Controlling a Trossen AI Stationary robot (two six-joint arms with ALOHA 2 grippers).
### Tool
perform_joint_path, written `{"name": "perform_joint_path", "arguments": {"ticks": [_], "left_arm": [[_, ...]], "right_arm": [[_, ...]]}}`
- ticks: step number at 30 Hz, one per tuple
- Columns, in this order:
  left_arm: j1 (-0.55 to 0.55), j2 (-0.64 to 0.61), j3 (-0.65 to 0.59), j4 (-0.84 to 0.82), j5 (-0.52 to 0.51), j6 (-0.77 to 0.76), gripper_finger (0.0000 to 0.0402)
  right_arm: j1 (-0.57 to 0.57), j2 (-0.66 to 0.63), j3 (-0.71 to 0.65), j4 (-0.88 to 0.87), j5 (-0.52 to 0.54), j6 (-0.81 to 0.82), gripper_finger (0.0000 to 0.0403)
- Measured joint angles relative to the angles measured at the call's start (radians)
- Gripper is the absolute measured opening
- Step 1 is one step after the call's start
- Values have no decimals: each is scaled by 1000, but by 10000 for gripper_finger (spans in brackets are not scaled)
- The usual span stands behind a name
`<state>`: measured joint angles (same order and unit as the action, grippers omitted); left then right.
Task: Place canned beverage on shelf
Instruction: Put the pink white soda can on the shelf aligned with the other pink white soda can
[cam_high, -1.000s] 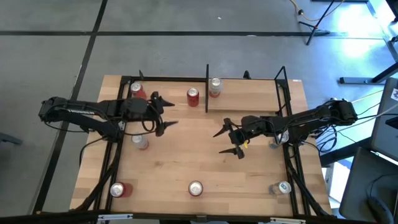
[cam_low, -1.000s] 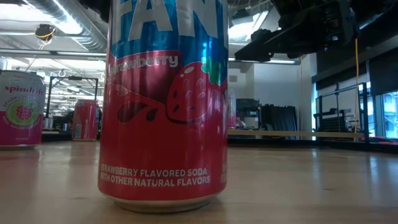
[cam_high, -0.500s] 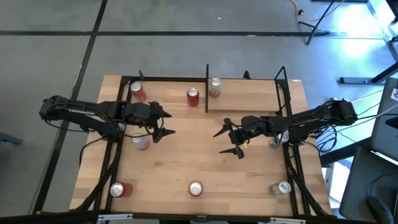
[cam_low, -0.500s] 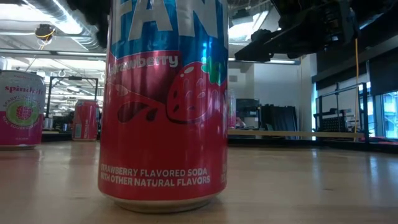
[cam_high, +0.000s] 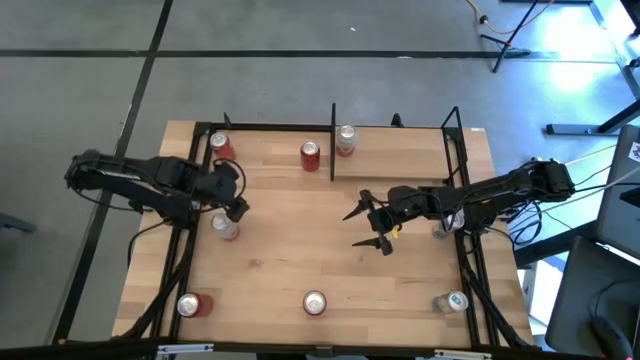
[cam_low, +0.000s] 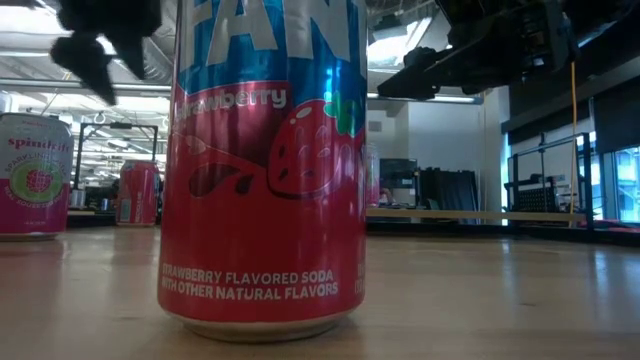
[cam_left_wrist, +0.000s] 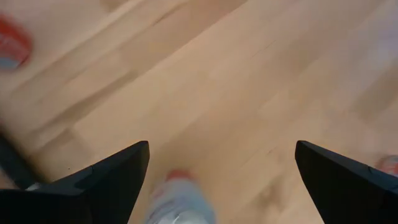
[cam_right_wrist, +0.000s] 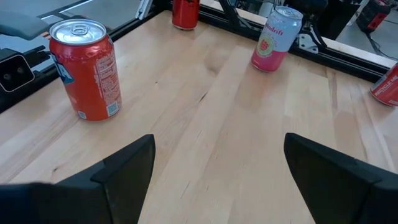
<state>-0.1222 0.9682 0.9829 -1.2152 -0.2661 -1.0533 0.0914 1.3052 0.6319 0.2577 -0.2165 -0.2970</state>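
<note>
Currently the left tool (cam_high: 232, 195) stands wide and empty, above and just behind the upright pale pink-and-silver can (cam_high: 226, 228) on the light-wood tabletop (cam_high: 300, 250); right tool (cam_high: 368, 222) waits, wide, mid-tabletop; black-framed shelf (cam_high: 390, 140) lies beyond.

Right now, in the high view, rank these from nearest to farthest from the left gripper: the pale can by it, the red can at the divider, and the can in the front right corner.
From the left gripper:
1. Pale can, just in front of it, left side.
2. Red can, on the tabletop beside the divider.
3. Front right corner can, across the table.
</note>
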Motion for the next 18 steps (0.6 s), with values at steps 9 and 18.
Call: {"name": "perform_joint_path", "arguments": {"ticks": [9,18], "left_arm": [[-70,8,0,-129,28,-165,387],[-137,7,-41,-164,75,-254,387]], "right_arm": [[0,1,0,0,0,0,340],[0,2,0,-7,0,0,340]]}}
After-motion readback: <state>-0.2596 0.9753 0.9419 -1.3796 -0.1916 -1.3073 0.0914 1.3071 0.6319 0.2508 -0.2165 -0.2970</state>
